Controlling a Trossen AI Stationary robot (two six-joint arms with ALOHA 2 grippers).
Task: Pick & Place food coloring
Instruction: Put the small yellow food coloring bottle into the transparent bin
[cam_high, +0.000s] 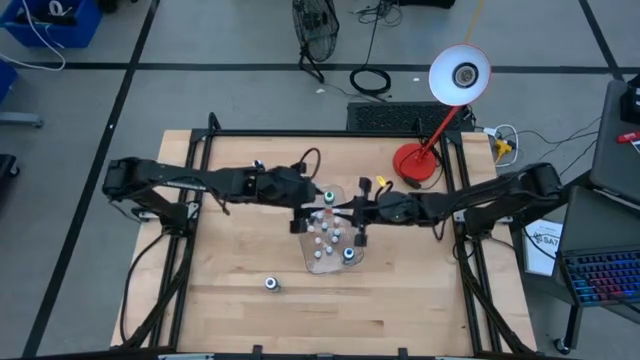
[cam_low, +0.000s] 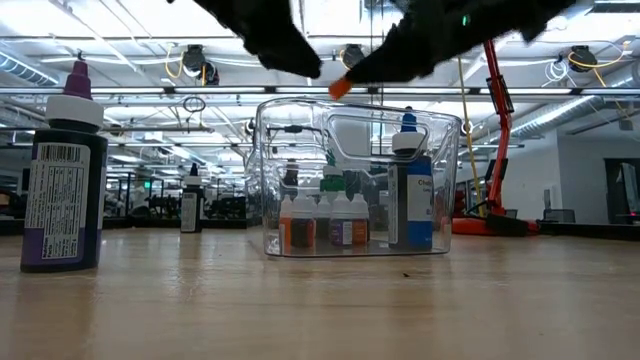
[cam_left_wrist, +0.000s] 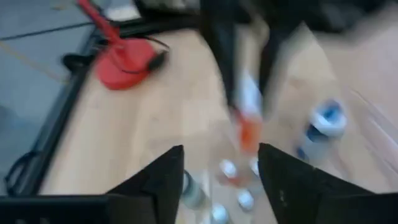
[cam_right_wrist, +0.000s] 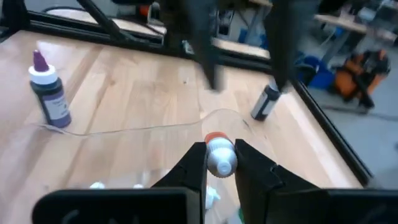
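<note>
**Orange bottle gripped over the tray**

The right pincer (cam_right_wrist: 221, 163) is clamped on one orange food coloring bottle (cam_right_wrist: 220, 154) above the clear tray (cam_low: 440, 190). The left pincer (cam_left_wrist: 221, 171) stands apart beside it. Two bottles, purple-capped (cam_low: 64, 180) and dark (cam_low: 190, 205), stand outside on the worktop (cam_low: 320, 300)

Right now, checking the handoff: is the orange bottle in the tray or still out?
Out. The right hand grips the orange bottle above the clear tray, whose other bottles stand inside.

The wooden table (cam_high: 240, 260) carries a clear tray (cam_low: 350, 180), a red lamp base (cam_high: 415, 163), and apparently two loose bottles (cam_low: 62, 180).
</note>
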